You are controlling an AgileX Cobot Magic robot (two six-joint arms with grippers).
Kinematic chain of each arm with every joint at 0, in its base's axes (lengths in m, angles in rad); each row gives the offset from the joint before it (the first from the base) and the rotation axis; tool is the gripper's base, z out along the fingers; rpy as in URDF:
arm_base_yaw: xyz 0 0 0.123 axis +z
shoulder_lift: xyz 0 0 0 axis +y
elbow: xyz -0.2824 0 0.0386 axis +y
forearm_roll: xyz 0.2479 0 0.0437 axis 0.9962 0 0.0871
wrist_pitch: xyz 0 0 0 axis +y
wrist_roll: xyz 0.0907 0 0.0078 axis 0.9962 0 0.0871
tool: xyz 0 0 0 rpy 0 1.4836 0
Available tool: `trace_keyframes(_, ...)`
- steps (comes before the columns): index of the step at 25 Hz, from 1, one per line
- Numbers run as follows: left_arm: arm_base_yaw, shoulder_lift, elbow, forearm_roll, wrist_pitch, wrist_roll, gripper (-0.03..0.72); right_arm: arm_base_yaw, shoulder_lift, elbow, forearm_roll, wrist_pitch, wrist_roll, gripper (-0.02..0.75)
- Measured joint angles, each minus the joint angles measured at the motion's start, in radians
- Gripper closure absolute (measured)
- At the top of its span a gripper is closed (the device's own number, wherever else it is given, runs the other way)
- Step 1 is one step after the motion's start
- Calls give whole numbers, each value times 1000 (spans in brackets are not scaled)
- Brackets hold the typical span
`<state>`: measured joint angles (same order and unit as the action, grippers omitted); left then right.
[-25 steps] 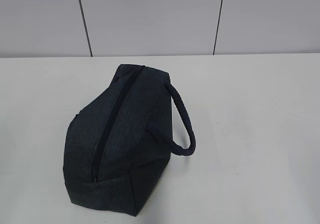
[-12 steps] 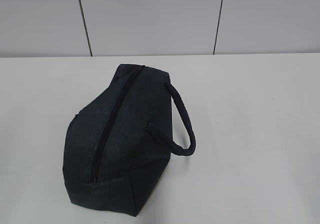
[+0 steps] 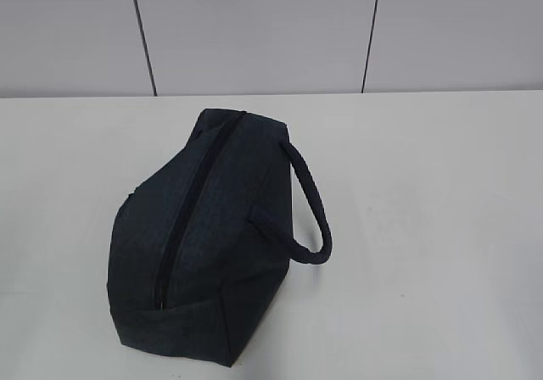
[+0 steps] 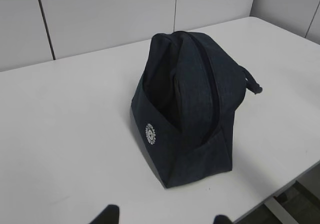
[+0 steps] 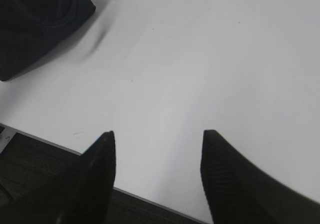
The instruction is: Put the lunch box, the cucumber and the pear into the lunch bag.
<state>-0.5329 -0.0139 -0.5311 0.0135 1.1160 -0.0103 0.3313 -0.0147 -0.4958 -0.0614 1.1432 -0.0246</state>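
Standing on the white table (image 3: 441, 227), the navy lunch bag (image 3: 204, 244) sits alone with its dark zipper (image 3: 188, 215) running along the top ridge and drawn shut along the whole length that shows. Its loop handle (image 3: 310, 210) arches off the right flank in the exterior view. Neither arm shows in that view, and the lunch box, cucumber and pear appear in none of the views.

Starting on the left: the left gripper (image 4: 165, 216) shows only as two dark fingertips (image 4: 107, 215) at the bottom edge of its wrist view, set apart with bare table between them and nothing in their grasp. The bag stands ahead of this gripper, well apart from it, and slightly to its right, with one folded end panel facing the camera. A small round white logo (image 4: 150, 133) marks that end. The table's near edge lies to the right of the fingertips.

Moving right: the right gripper (image 5: 157, 136) holds its two black ribbed fingers (image 5: 97, 174) spread wide over the table's front edge, empty, with white tabletop and dark floor in the gap. A corner of the bag fills the upper left of this wrist view, ahead of and to the left of the gripper, clear of both fingers. A soft shadow (image 5: 97, 41) trails from that corner across the table.
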Motion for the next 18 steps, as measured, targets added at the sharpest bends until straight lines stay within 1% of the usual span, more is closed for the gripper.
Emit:
trace_keyframes(3,52,0,0,0,0,0,346,-16,0,0,0,0,0,314)
trace_keyframes(5,105,0,0,0,0,0,346,-52,0,0,0,0,0,314)
trace_keyframes(8,208,0,0,0,0,0,346,-118,0,0,0,0,0,314)
trace_keyframes(11,287,0,0,0,0,0,346,-153,0,0,0,0,0,314)
trace_keyframes(14,312,0,0,0,0,0,346,-153,0,0,0,0,1,314)
trace_keyframes(18,315,0,0,0,0,0,346,-155,0,0,0,0,1,314)
